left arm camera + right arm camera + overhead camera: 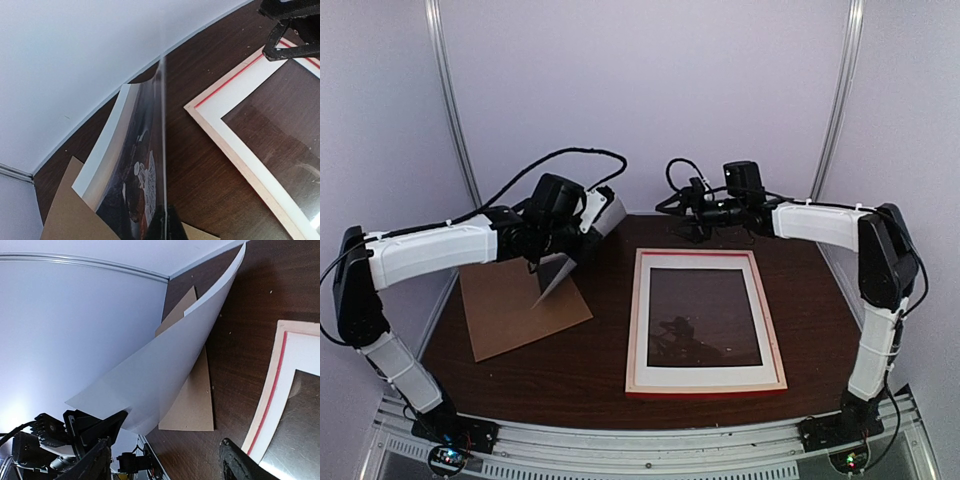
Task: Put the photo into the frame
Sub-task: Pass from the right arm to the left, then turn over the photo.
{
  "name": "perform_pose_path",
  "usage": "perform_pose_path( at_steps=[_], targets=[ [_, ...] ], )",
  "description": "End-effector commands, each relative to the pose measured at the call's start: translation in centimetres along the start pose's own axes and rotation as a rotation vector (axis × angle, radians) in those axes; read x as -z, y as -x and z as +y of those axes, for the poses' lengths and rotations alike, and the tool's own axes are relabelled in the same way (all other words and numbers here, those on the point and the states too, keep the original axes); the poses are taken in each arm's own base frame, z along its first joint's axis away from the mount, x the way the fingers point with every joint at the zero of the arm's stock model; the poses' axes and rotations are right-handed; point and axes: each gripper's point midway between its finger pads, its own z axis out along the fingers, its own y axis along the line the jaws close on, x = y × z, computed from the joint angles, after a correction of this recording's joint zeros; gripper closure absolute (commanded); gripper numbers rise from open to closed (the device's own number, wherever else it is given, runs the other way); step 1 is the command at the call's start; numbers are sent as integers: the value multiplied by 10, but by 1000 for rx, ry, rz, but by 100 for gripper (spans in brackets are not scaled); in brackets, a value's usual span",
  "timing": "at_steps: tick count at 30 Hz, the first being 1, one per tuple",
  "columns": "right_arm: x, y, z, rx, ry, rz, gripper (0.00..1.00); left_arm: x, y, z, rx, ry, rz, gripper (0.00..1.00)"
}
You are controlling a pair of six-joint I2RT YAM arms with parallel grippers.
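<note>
**A:** What can go wrong from here?

**B:** We hold the photo [130, 165] only with the left fingers [162, 225], pressed together on one edge. The sheet is thin and it bends, so it can slip out or get a crease if we swing it fast.

**A:** And at the frame [636, 330]?

**B:** A hanging corner can catch on a rail when we lower it, and then the sheet folds or lands crooked. The right fingers [692, 218] are spread wide with nothing in them, near the far rail. They can push the frame if they go down carelessly.

**A:** Where is the photo?

**B:** In the air over the board [510, 310], left of the frame and apart from it. We cannot tell if its low corner touches the board.

**A:** How does it look?

**B:** A dark brownish picture with a narrow white margin and a plain white back, curved like a sail.
</note>
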Motion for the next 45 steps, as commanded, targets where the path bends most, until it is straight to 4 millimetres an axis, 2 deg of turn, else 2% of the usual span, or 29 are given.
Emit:
perform_pose_path(
  at_steps=[1, 4, 7, 11, 13, 16, 19, 22, 25, 28, 30, 34, 37, 45],
  targets=[
    [38, 14, 1, 70, -47, -68, 27, 37, 48, 4, 82, -86, -103, 100],
    [55, 19, -12, 85, -110, -92, 26, 58, 79, -2, 121, -178, -173, 100],
    [73, 26, -24, 91, -156, -121, 26, 84, 120, -6, 163, -281, -275, 100],
    [100, 35, -43, 69, -198, -165, 25, 115, 171, -20, 220, -460, -410, 100],
    [117, 41, -46, 66, -207, -199, 25, 130, 191, -29, 258, -557, -472, 100],
    [141, 46, -46, 88, -248, -242, 25, 141, 207, -27, 361, -612, -557, 100],
    [160, 46, -45, 118, -307, -271, 24, 137, 205, -6, 530, -589, -620, 100],
    [169, 45, -44, 136, -347, -284, 23, 114, 184, 11, 684, -521, -598, 100],
    [170, 42, -48, 133, -358, -280, 23, 83, 154, 22, 795, -415, -542, 100],
    [162, 36, -57, 110, -349, -259, 23, 50, 114, 31, 934, -351, -492, 100],
    [155, 29, -65, 92, -349, -241, 23, 35, 91, 39, 1030, -313, -474, 100],
    [127, 8, -79, 68, -347, -176, 23, 7, 41, 44, 1157, -225, -399, 100],
    [100, -10, -88, 52, -342, -116, 23, -7, 11, 44, 1214, -173, -351, 100],
    [32, -58, -115, -11, -325, 13, 23, -9, -41, 53, 1270, -19, -285, 100]
  ],
)
